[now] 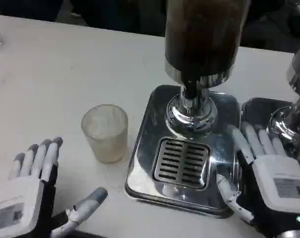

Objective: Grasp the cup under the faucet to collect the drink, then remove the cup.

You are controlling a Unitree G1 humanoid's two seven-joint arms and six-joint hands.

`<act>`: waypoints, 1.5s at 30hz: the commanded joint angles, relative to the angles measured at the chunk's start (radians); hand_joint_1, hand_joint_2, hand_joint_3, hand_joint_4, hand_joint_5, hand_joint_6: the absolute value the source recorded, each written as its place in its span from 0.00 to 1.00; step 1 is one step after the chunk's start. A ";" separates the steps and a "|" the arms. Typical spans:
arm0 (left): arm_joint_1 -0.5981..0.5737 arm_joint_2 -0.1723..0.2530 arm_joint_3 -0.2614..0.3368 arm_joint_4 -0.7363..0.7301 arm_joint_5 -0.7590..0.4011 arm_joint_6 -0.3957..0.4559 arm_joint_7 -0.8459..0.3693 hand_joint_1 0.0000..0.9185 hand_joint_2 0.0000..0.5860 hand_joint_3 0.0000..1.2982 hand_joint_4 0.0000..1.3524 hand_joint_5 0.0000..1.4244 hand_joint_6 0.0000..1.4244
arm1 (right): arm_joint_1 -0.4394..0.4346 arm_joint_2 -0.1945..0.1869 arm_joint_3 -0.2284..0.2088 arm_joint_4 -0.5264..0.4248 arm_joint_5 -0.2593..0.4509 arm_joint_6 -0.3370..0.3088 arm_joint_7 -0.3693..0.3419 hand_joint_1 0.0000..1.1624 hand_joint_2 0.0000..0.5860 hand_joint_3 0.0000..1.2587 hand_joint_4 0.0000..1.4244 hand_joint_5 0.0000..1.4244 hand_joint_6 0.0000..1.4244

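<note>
The cup (105, 133) stands upright on the table, left of centre, just beside the drip tray (145, 129). The left hand (28, 196), released with fingers spread, lies lower left, nearer to it. The right hand (269, 173) rests open on the tray.

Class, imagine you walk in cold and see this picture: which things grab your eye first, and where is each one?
First comes the drink dispenser, a dark tank on a shiny chrome base with a slotted drip grate, right of centre. Next, the frosted plastic cup standing upright on the white table just left of the base, not on the grate. Finally the left hand and right hand, both open, in the bottom corners.
</note>
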 commanded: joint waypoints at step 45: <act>-0.541 0.023 0.039 0.759 -0.242 -0.511 0.027 0.00 0.00 0.00 0.00 0.00 0.00 | 0.087 0.085 0.011 -0.081 -0.012 0.080 -0.015 0.02 0.81 0.04 0.00 0.00 0.00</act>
